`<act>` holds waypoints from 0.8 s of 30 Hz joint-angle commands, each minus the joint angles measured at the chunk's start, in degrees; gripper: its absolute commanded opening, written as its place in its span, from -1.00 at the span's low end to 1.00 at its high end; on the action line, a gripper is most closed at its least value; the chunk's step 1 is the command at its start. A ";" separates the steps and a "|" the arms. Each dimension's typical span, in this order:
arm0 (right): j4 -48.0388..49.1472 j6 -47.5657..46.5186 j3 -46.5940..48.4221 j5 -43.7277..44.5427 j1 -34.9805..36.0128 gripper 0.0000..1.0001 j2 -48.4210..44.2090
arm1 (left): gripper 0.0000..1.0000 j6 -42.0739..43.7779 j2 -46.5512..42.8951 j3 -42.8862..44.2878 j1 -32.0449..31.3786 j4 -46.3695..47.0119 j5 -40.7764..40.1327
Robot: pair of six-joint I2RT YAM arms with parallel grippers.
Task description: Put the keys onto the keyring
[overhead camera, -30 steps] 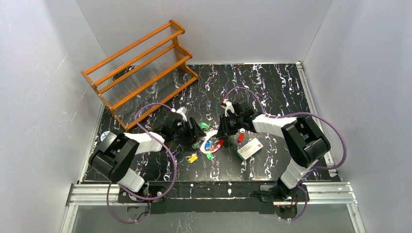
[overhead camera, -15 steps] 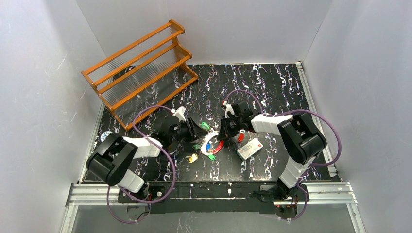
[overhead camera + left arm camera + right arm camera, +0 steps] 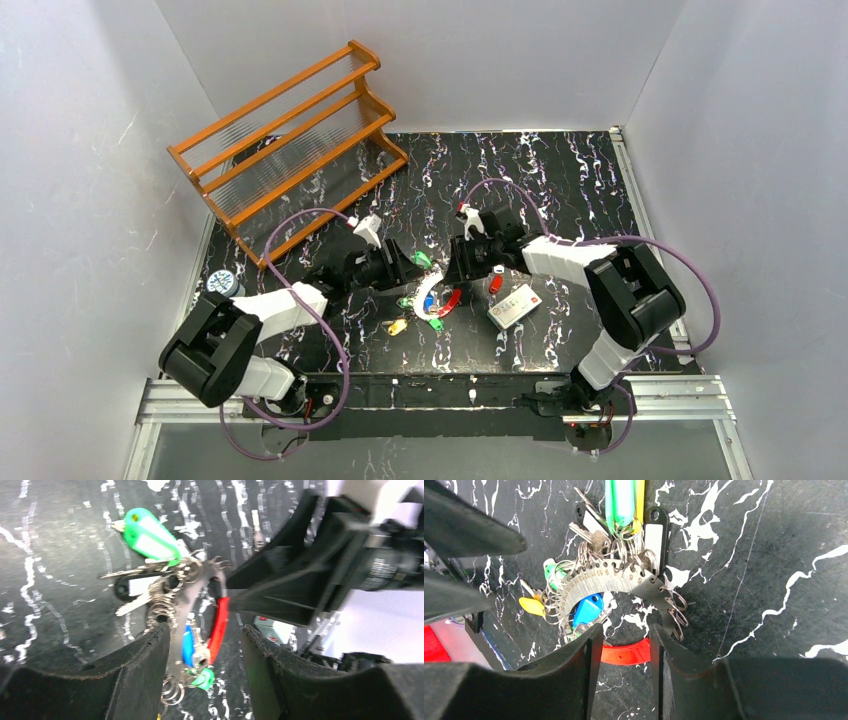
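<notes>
So, the left end effector (image 3: 205, 629) sits low over the tabletop (image 3: 560, 180) with its jaws a fair way apart and nothing clamped. A blue key (image 3: 187, 647) and the red stretch of the keyring (image 3: 185, 602) show in the gap between its 2 fingers.

The right end effector (image 3: 625, 630) faces it from the other side. Its jaws are parted too, not gripping anything, and that same red stretch crosses the gap near its tips.

The keyring lies flat on the tabletop between the 2 of them. It's a curved grey band stamped with numbers.

Most of the keys (image 3: 594, 540) look threaded onto it by little split rings:
- a green key (image 3: 619, 500) with a yellow one tucked right beside it
- a black tag (image 3: 655, 530)
- the blue one inside the curve
- a yellow key (image 3: 531, 605) out at the edge

1 red key (image 3: 495, 283) sits apart from the bunch, just by the right arm and near a white card (image 3: 513, 305). The orange wooden rack (image 3: 290, 150) is well off at the far left corner.
</notes>
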 commanded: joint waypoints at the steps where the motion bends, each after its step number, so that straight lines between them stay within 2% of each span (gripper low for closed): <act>1: -1.31 -0.25 -0.82 0.63 -0.05 -0.03 -3.11 | 0.06 7.62 1.31 4.25 -0.34 -14.07 -5.56; 5: 0.24 1.50 -0.82 -3.75 0.02 -0.04 -1.18 | 0.10 8.26 4.70 5.38 -0.34 -15.63 -5.06; 13: -0.70 3.33 -1.88 -3.03 0.02 -0.12 -0.61 | 0.21 4.19 11.76 5.01 -1.75 -6.59 2.00; 16: -1.05 3.91 -3.17 -3.46 0.03 -0.25 -0.26 | 0.18 3.21 13.68 5.37 -2.60 -4.30 3.07; 20: 1.18 5.60 -5.27 -5.56 0.01 -0.56 1.36 | 0.06 1.74 16.02 6.21 -3.38 -1.14 4.88; 24: 3.80 6.45 -5.70 -6.38 0.02 -0.64 3.22 | -0.08 0.96 17.51 6.91 -4.06 0.96 6.33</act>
